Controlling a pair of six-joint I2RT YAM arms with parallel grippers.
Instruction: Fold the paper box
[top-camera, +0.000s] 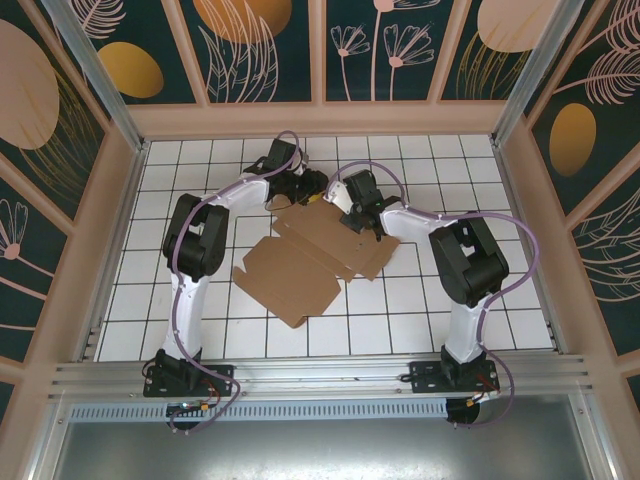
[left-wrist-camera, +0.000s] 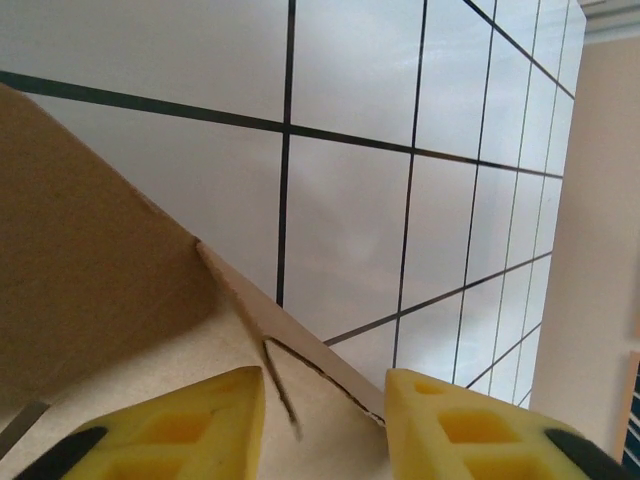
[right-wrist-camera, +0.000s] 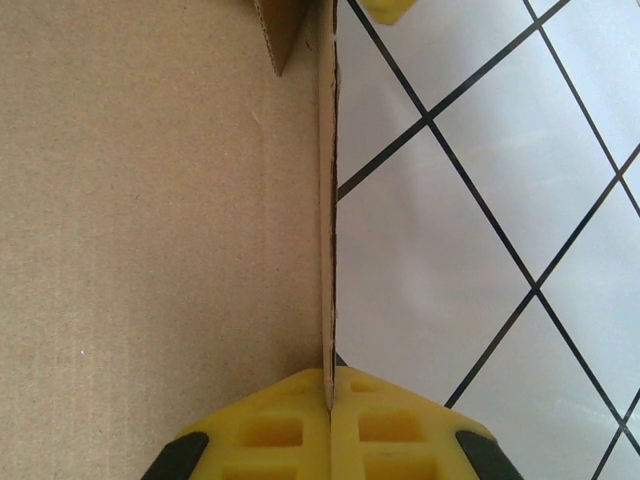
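High camera looks down; both wrist cameras hug the paper box (top-camera: 310, 262).

You have bright, even overhead light. The white tabletop (top-camera: 420, 310) carries a soft sheen, shadows are faint, and the close yellow pads (left-wrist-camera: 200, 430) look slightly soft.

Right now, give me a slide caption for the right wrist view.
Right hand pinches one edge of the cardboard sheet, with the white tiled table alongside.
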